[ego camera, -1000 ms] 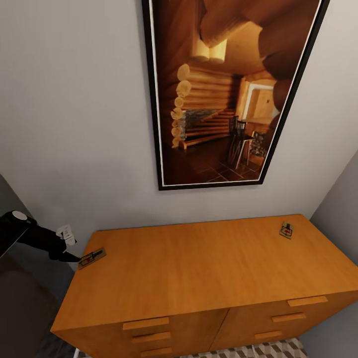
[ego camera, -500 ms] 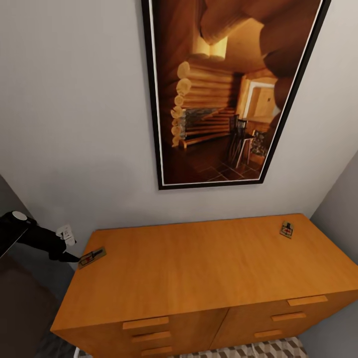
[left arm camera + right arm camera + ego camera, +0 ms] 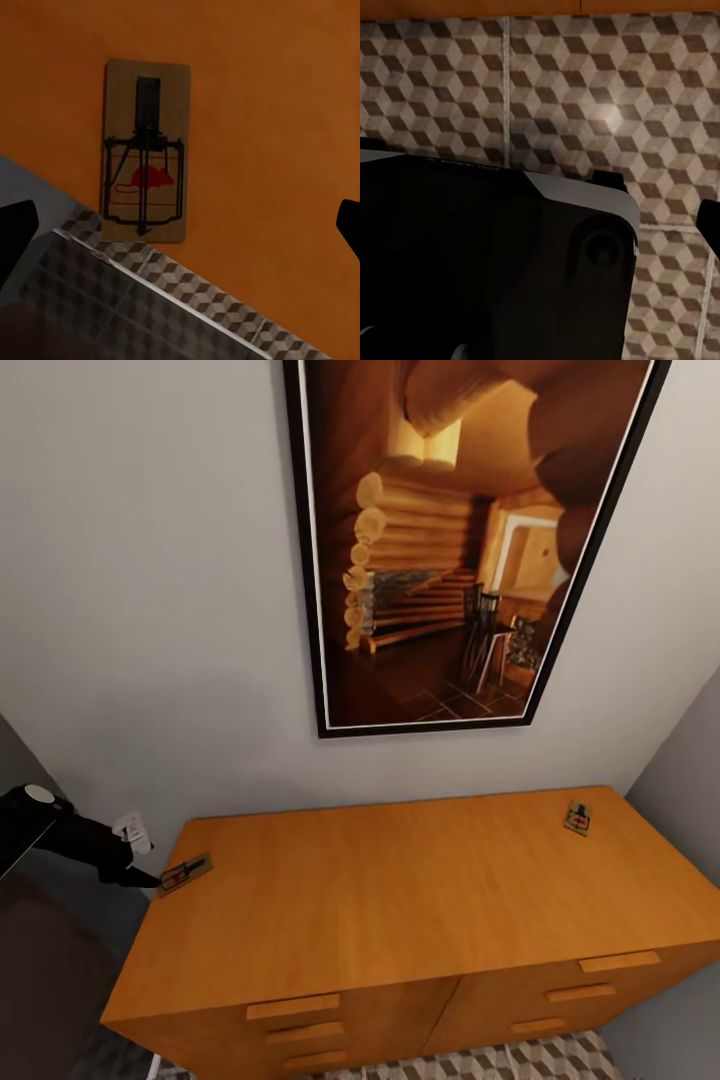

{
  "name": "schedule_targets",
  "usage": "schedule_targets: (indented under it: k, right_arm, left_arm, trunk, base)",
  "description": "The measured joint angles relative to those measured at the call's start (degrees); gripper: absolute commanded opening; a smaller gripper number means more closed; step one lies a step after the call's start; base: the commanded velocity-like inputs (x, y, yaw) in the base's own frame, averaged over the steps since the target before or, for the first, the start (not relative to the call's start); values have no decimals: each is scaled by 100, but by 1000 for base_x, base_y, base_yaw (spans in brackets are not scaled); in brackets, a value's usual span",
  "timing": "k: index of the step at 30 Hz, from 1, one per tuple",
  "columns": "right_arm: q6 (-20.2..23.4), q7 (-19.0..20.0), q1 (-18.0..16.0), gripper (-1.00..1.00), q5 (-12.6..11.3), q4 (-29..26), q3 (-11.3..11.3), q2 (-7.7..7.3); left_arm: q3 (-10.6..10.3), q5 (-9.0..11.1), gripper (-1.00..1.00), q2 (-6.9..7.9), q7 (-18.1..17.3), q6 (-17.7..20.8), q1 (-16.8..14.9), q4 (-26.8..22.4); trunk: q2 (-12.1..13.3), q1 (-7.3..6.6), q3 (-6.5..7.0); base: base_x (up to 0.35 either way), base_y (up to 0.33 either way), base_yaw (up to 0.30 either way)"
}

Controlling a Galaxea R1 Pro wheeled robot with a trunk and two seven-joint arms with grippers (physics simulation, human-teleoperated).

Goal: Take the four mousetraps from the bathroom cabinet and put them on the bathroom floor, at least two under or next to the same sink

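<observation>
1. So: we see two mousetraps on top of the cabinet (image 3: 400,890), one at its left back corner (image 3: 184,875), one at its right back corner (image 3: 577,818); the other two of the four are not visible to us
2. Our left gripper (image 3: 150,879) sits just off the cabinet's left end, tip right at the left trap
3. Through the left wrist camera that mousetrap (image 3: 144,150) lies flat on the cabinet top, close to its edge, between our dark left fingertips (image 3: 16,229); they stand wide apart, nothing held, so the jaws are released
4. Our right gripper (image 3: 712,225): one dark fingertip at the frame edge over the bathroom floor (image 3: 585,90), just in front of the cabinet base; we can't tell whether it's spread or clenched
5. No trap on the floor patches we can see, no sink in frame
6. Judgement: the first visible trap is not yet grasped; left to do are the grabs, the carry to the sink, and floor placement with two beside it
</observation>
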Motion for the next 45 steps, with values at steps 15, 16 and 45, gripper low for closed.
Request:
schedule_targets:
  k: [15, 16, 45]
  right_arm:
    - [0, 0, -2, 100, -1, 0, 0, 0]
    - [0, 0, -2, 100, -2, 0, 0, 0]
    - [0, 0, -2, 100, 1, 0, 0, 0]
  left_arm:
    - [0, -1, 100, 0, 0, 0, 1, 0]
    - [0, -1, 100, 0, 0, 0, 0, 0]
    - [1, -5, 100, -9, 0, 0, 0, 0]
  trunk:
    - [0, 0, -94]
    - [0, 0, -100]
    - [-1, 0, -183]
  base:
    - [0, 0, 0]
    - [0, 0, 0]
    - [70, 0, 0]
